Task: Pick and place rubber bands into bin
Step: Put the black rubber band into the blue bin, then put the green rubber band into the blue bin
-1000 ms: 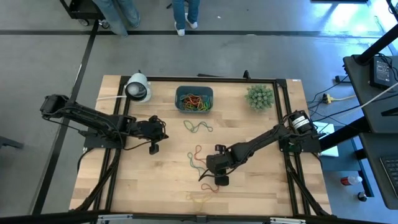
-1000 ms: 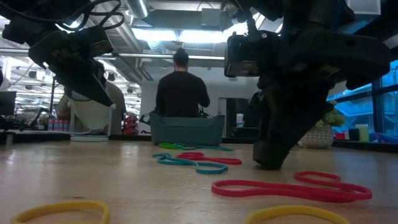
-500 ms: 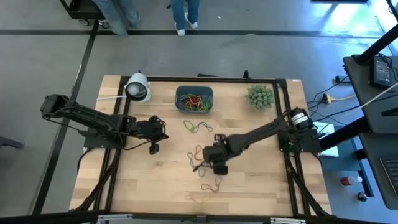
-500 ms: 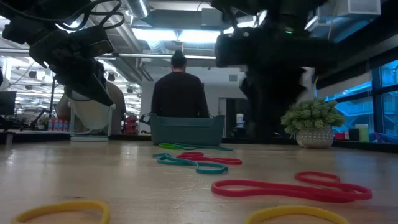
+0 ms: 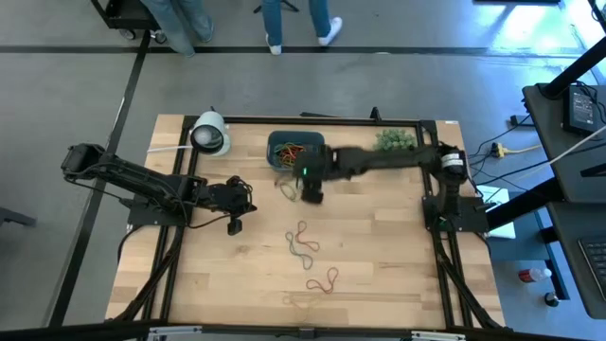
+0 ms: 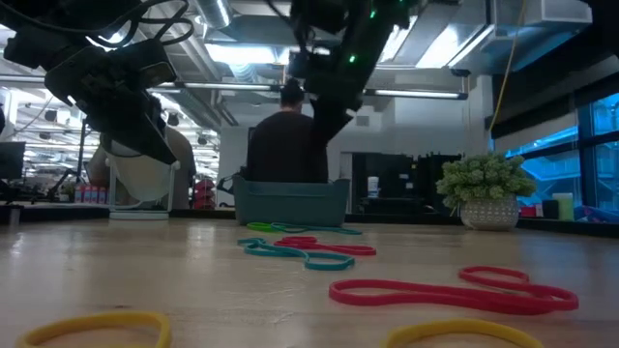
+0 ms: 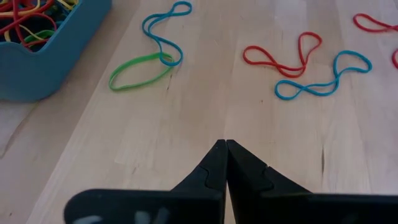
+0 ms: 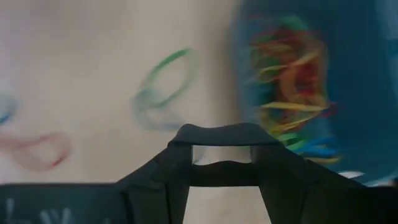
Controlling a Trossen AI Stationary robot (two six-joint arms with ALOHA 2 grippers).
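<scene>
Rubber bands fill the teal bin (image 5: 295,152) at the middle of the table's far edge, a tangle of red, yellow and green (image 8: 291,99). My right gripper (image 5: 311,188) has swung from the loose bands near the table's centre up to the bin's near rim, fingers partly open and, as far as I can see, empty. I judge no new band delivered. Several bands remain on the wood: a green-and-blue pair (image 7: 149,53) just beside the bin, others mid-table (image 5: 301,239). My left gripper (image 5: 233,224) waits closed, toward the left edge.
</scene>
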